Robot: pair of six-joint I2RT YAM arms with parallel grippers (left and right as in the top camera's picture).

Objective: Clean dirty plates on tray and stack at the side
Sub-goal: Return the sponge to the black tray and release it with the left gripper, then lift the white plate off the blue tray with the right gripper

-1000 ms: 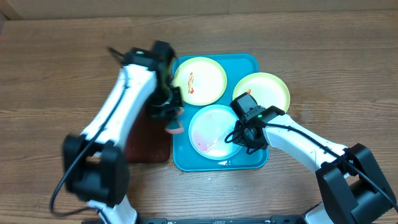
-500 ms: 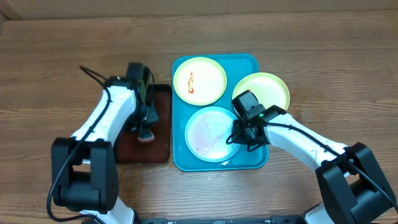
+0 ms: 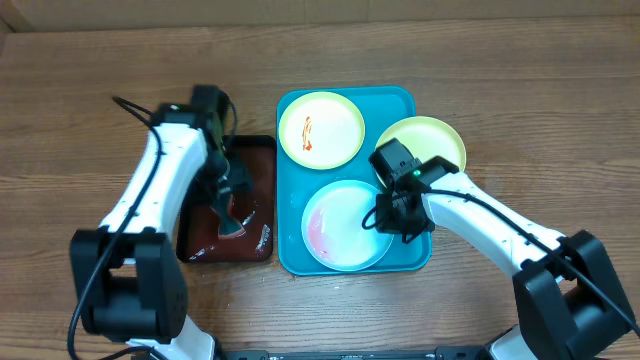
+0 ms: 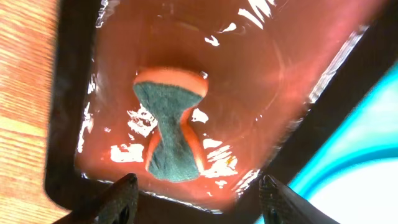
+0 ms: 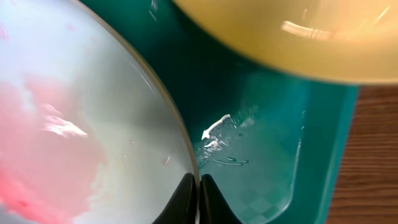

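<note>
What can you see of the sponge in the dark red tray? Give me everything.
The sponge is hourglass-shaped, with an orange body and a dark grey-green scouring face turned up. It looks soft and damp. It lies flat on the floor of the red-brown tray, whose surface glistens as if wet. The left pincer hangs open above it, one finger to each side, not touching it. Only the tray floor touches it.

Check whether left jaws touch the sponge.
Apart. Left wrist view: sponge lies in the red-brown tray, with a visible gap to both jaws of the open left gripper.
</note>
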